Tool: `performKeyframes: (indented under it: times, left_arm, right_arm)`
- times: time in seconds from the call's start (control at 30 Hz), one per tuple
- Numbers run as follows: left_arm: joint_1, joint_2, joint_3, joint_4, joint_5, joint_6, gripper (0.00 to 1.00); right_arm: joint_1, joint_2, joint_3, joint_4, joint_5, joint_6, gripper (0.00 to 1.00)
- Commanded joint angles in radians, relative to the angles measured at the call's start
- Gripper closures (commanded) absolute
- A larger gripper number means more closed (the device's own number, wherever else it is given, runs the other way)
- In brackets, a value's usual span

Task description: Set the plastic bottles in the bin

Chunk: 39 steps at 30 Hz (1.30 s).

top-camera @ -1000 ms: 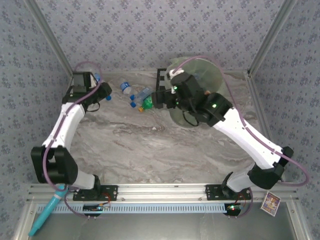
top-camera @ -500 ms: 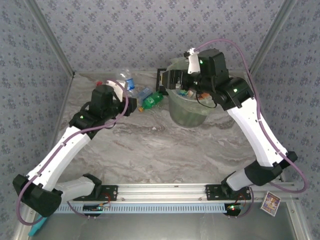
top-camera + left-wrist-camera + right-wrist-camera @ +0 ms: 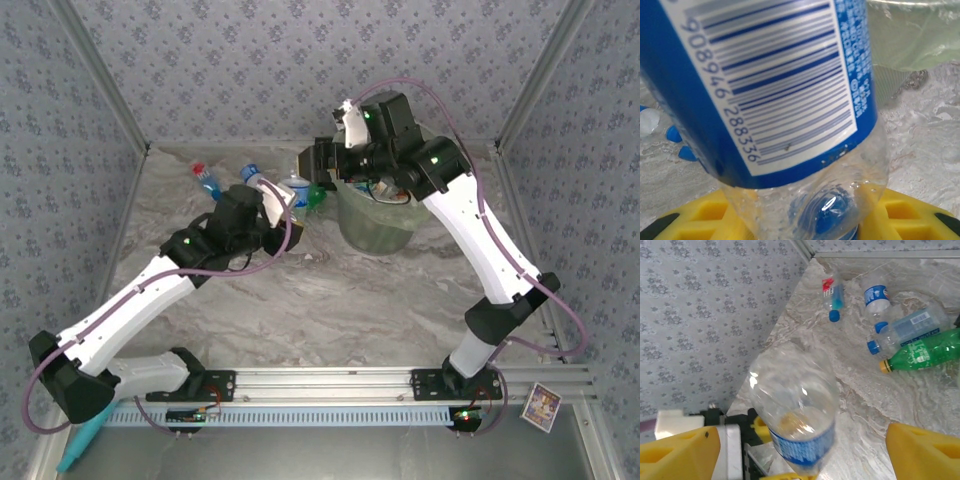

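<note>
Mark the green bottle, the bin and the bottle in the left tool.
green bottle (image 3: 919,354), right wrist view, on its label.
bin (image 3: 375,228), top external view, on its front wall.
blue-labelled bottle (image 3: 770,75), left wrist view, on its barcode label.

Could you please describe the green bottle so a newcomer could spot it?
Start at the round bin. Left of it lie several bottles, the green bottle nearest it. The others are clear; it alone is green, with a yellow cap.
</note>
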Motion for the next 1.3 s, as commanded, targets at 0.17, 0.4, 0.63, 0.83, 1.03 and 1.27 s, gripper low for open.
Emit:
performKeyframes:
  times: [0.17, 0.4, 0.63, 0.83, 1.03, 1.27]
  left_arm:
    - [-0.039, 0.010, 0.055, -0.012, -0.039, 0.067, 0.56]
    - [-0.090, 0.017, 0.066, -0.017, -0.092, 0.099, 0.56]
    - [-0.106, 0.023, 0.076, -0.021, -0.115, 0.104, 0.56]
    - [-0.106, 0.030, 0.081, -0.030, -0.132, 0.096, 0.45]
    - [-0.106, 0.006, 0.097, -0.035, -0.153, 0.070, 0.13]
    - [-0.105, -0.031, 0.113, -0.067, -0.235, 0.025, 0.00]
  right_arm:
    - [0.024, 0.042, 0.040, -0.049, -0.054, 0.031, 0.14]
    - [0.017, 0.062, 0.025, -0.067, -0.048, 0.051, 0.13]
    - [0.013, 0.077, 0.025, -0.069, -0.082, 0.065, 0.29]
    - [0.006, 0.049, 0.024, -0.067, -0.053, 0.066, 0.37]
    - [-0.042, -0.002, 0.025, -0.056, 0.011, 0.058, 0.38]
    - [-0.148, -0.075, 0.066, -0.052, 0.136, 0.014, 0.37]
